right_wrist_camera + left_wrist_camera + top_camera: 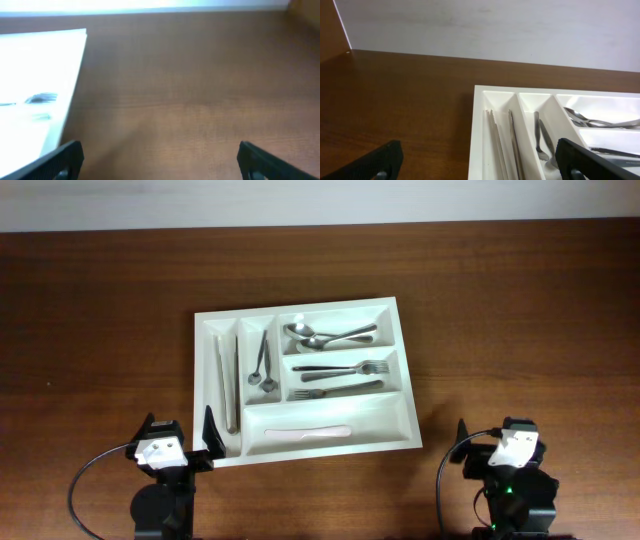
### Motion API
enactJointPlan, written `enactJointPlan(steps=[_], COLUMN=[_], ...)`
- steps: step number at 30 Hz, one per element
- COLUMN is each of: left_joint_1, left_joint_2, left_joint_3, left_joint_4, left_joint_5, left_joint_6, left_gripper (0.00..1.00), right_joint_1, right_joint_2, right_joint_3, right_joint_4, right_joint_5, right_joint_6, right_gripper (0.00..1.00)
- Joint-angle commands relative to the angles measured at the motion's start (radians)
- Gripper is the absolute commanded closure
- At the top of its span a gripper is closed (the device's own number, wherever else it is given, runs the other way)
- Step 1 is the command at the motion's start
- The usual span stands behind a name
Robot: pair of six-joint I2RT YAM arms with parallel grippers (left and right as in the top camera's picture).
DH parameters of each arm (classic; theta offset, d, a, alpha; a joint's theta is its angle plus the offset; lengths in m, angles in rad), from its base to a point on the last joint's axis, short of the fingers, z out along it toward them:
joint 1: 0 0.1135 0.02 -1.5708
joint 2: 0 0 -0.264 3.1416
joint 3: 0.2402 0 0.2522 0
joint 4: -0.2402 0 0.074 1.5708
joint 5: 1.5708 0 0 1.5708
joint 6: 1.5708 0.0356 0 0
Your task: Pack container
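It looked like a robotics lab, not a kitchen: a wood-grain desk [100, 300] against a white wall [320, 200] along the top, a cabled robot arm [163, 495] at lower left, a second arm [515, 490] at lower right, one cutlery tray [380, 425] mid-frame.

One white cutlery tray [300, 311], split into five compartments: two narrow upright, two short, one long. One pair of metal tongs [226, 385] in the leftmost slot. Two small metal utensils [263, 366] in the next slot, kind not clear. Two spoons [325, 336], as far as the overlap allows, in the upper short compartment. Two forks [340, 370] in the lower short one, perhaps a third piece beside them. One pale knife [300, 432] in the long compartment. Two grippers: left gripper [180, 432], right gripper [496, 442].
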Motion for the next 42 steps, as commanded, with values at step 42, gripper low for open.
enactJointPlan(steps=[42], left_joint_1=[-0.004], left_joint_2=[0.001], left_joint_3=[-0.009], left_joint_4=[0.006], left_joint_5=[0.011], left_joint_6=[-0.002], left_gripper=[0.01], right_joint_1=[-0.008], right_joint_2=[0.005], right_joint_3=[-0.140], right_joint_4=[0.395], right_joint_5=[-0.002], right_joint_6=[0.012], right_gripper=[0.01])
